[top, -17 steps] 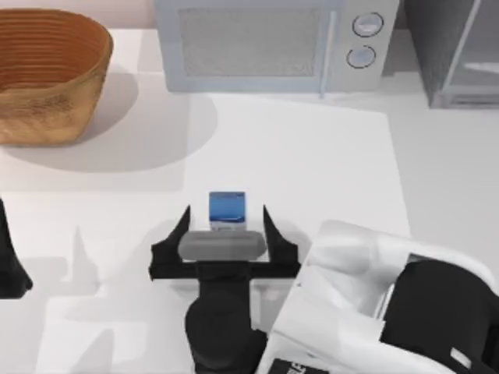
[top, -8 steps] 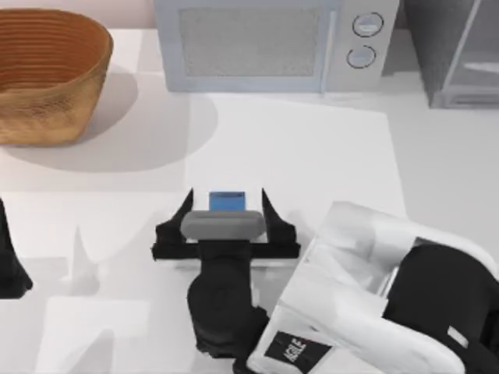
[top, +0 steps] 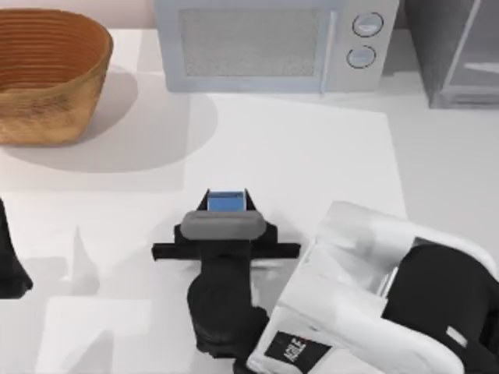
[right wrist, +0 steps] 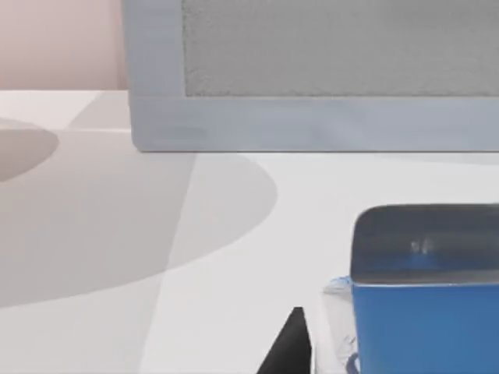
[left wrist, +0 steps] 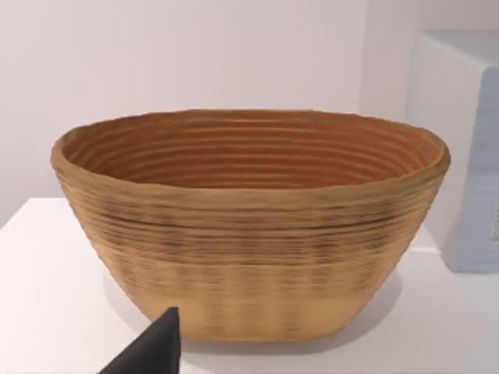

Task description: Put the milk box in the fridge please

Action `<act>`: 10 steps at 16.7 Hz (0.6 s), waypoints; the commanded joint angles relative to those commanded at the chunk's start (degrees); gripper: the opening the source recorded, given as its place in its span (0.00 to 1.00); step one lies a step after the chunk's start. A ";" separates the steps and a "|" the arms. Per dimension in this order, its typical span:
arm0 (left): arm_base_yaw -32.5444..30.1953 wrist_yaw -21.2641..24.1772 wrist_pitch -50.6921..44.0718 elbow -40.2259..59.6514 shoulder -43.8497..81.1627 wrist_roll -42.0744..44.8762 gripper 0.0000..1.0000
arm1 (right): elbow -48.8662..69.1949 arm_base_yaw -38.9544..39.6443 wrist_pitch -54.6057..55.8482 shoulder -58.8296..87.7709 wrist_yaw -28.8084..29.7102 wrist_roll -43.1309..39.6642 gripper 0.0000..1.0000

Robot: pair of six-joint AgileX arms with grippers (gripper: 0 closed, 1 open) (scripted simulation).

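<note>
**Right gripper closing on the milk box**

The right gripper is sitting in the lower centre of the top view. Its fingers, spread wide half a second ago, are now drawn in narrow against both sides of the small blue-topped milk carton, so the grasp appears to be made. Whether both pads are bearing firmly is hard to confirm, because the wrist body is covering the carton's lower half. In the right wrist view the carton is filling the lower right corner, with one dark fingertip just beside it.

This is completing the pick-up step; the lift and the carry remain.

The carton is standing upright on the white table, long axis vertical, blue top facing the overhead camera. Which face carries the lettering cannot be told.

The large dark-grey fridge with its pale framed door is standing at the upper right, beside the light-grey microwave, well apart from the carton. The left gripper is parked at the left edge, near the woven brown basket.
</note>
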 joint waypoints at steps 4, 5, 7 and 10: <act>0.00 0.00 0.00 0.00 0.00 0.00 1.00 | 0.00 0.00 0.00 0.00 0.00 0.00 0.00; 0.00 0.00 0.00 0.00 0.00 0.00 1.00 | 0.00 0.00 0.00 0.00 0.00 0.00 0.00; 0.00 0.00 0.00 0.00 0.00 0.00 1.00 | 0.00 0.00 0.00 0.00 0.00 0.00 0.00; 0.00 0.00 0.00 0.00 0.00 0.00 1.00 | 0.00 0.00 0.00 0.00 0.00 0.00 0.00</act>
